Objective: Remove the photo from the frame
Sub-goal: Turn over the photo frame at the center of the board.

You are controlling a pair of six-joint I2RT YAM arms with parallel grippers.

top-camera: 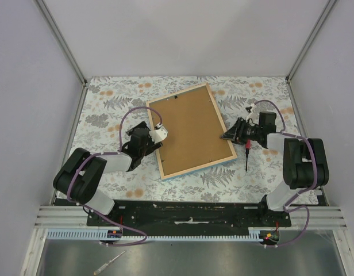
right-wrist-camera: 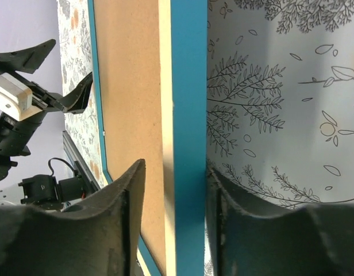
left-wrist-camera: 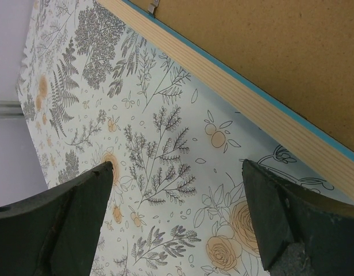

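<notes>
Frame [top-camera: 199, 165] face down on tabletop [top-camera: 108, 98], photo [top-camera: 188, 129] inside, brown back up, long axis running away from bases. Right gripper [right-wrist-camera: 176, 167] straddles frame's right rail, cannot tell if clamped; left gripper [left-wrist-camera: 177, 167] released, just beside left rail

Plain pale walls [top-camera: 183, 34] enclose the floral table cover [top-camera: 108, 98]; metal corner posts [top-camera: 61, 40] rise.

frame [left-wrist-camera: 234, 91]: pale grained wood, blue edge | photo [top-camera: 191, 129] back: matt brown board
</notes>
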